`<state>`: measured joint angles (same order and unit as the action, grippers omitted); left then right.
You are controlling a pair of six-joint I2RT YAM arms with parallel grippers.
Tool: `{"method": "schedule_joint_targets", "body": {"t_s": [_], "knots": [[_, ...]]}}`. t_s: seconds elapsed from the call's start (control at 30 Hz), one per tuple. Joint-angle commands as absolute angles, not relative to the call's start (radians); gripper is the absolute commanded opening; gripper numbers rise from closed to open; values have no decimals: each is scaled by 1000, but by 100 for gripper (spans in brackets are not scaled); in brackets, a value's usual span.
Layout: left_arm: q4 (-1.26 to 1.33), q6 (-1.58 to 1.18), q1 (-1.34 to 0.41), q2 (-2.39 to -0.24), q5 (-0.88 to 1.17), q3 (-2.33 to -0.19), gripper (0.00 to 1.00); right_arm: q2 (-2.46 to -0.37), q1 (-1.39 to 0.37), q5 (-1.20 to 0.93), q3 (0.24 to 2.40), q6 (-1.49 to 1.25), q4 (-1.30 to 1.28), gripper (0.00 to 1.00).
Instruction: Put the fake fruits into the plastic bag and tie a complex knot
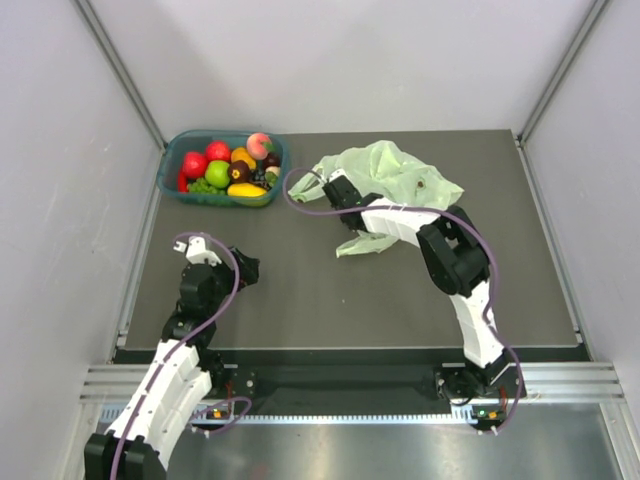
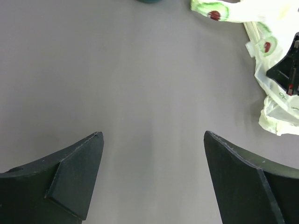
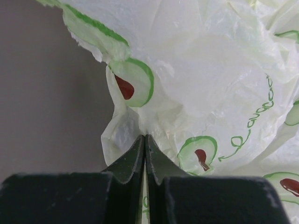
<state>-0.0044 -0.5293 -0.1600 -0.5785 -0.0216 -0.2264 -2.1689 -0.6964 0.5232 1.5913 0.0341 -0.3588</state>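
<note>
The pale green plastic bag lies crumpled at the back middle of the mat; it also shows in the left wrist view. My right gripper is at the bag's left edge, and in the right wrist view its jaws are shut on a fold of the bag. The fake fruits lie piled in a teal tub at the back left. My left gripper is open and empty over bare mat, near the front left. No knot shows.
The teal tub stands at the mat's back left corner. Grey walls close in the left, right and back sides. The dark mat ends at a metal rail in front.
</note>
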Motion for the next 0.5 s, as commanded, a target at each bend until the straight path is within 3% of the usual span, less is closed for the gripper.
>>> {"method": "schedule_joint_targets", "body": {"t_s": [0.0,0.23,0.47], "knots": [[54,-523,-163,-595,37,-252,92,-2042,-701,450,1559,23,-299,0],[100,-561,-198,-683,61,-287,91,-1832,-678,246,1494,-51,-305,0],[133,-577,-242,-712,38,-302,92,-1783,-675,177,1485,-57,-357,0]]}}
